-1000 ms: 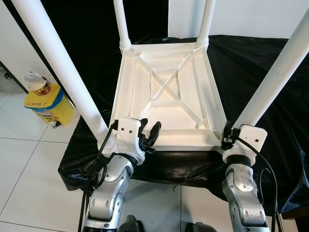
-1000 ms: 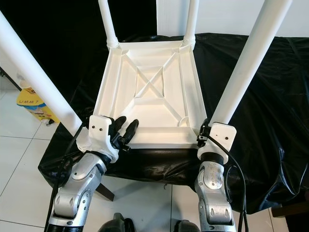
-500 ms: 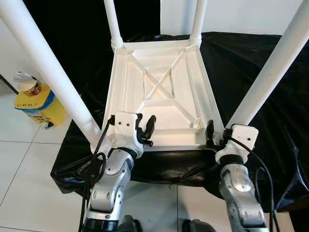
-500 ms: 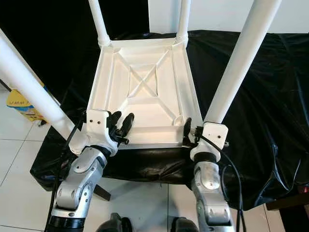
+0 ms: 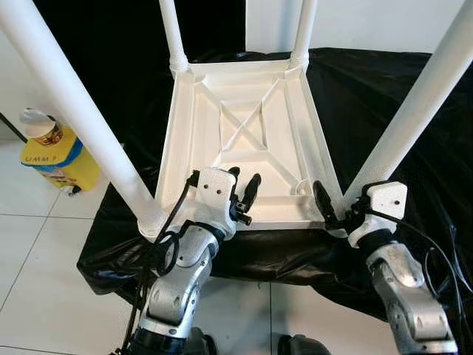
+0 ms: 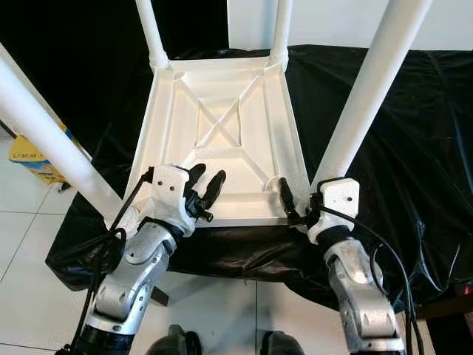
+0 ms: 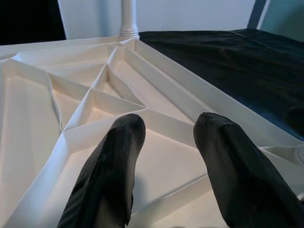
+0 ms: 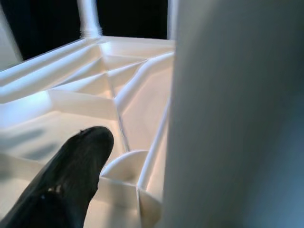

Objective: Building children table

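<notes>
Since half a second ago our left arm has swung inward and our right arm slightly outward: our left gripper (image 5: 244, 186), fingers spread, hovers over the near rail of the upturned table (image 5: 244, 140) on the black cloth (image 5: 384, 96), our right gripper (image 5: 325, 209), jaw state unclear, beside its near-right leg (image 5: 414, 111).

The upturned table (image 5: 244, 140) is seen to be moulded white plastic, smooth with a soft sheen, and its legs (image 5: 74, 111) are finished alike. It is laid on a black cloth (image 5: 384, 103), thin, creased and faintly glossy. The floor (image 5: 37, 244) is made of pale glazed tiles. The arms are cased in brushed silver metal, and the left gripper (image 5: 242, 188) has fingers (image 7: 111, 175) of matt black plastic.
</notes>
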Controlling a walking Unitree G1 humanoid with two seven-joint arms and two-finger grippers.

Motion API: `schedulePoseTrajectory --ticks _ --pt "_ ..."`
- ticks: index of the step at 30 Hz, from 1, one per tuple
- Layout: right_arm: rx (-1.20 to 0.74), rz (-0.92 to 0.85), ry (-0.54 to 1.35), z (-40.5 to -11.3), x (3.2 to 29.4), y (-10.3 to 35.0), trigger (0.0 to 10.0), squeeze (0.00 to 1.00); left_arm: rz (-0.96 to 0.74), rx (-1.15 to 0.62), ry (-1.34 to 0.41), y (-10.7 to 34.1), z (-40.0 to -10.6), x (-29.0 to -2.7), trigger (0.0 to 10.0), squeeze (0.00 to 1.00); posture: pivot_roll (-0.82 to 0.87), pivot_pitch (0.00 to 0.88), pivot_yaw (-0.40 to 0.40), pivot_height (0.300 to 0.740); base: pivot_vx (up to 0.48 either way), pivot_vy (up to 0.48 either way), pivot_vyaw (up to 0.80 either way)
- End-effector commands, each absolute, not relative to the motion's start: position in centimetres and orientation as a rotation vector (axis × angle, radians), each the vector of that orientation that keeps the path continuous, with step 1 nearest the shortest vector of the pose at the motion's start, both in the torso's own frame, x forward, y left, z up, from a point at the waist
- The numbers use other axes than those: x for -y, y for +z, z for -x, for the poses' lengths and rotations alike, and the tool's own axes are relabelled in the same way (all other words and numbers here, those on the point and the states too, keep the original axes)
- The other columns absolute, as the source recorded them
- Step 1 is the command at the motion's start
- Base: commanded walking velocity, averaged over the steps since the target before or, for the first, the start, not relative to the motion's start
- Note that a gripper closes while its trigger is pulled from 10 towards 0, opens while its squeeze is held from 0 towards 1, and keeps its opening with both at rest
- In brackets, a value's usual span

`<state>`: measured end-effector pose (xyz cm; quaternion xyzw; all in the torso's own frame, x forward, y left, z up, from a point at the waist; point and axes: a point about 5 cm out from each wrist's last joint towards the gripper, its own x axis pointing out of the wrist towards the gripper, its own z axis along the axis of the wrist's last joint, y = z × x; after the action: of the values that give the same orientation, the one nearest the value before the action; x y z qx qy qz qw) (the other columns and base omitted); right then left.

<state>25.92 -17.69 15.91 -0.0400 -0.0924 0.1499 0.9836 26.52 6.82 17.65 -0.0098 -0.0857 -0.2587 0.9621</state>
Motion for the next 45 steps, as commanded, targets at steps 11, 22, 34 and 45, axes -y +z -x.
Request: schedulePoseTrajectory --ticks 11,22,34,45 --pt "0.052 0.167 0.596 -27.1 17.7 15.6 1.0 0.00 -0.015 0.187 -0.803 18.0 -25.5 -6.0 10.0 0.00 0.06 0.121 0.037 0.740 0.000 0.000 0.00" --pt "-0.009 0.107 0.557 -27.0 17.8 14.1 10.0 0.00 -0.029 0.194 -0.783 18.1 -25.8 -6.3 10.0 0.00 0.06 0.111 0.033 0.740 0.000 0.000 0.00" --pt "-0.004 0.078 0.275 -26.8 16.2 12.9 10.0 0.00 -0.007 0.189 -0.800 17.6 -26.1 -5.7 10.0 0.00 0.03 0.080 0.020 0.740 0.000 0.000 0.00" --pt "-0.066 -0.060 -0.110 -26.7 15.7 11.8 10.0 0.00 -0.029 0.168 -0.830 16.6 -26.3 -5.2 10.0 0.00 0.00 0.064 -0.003 0.740 0.000 0.000 0.00"
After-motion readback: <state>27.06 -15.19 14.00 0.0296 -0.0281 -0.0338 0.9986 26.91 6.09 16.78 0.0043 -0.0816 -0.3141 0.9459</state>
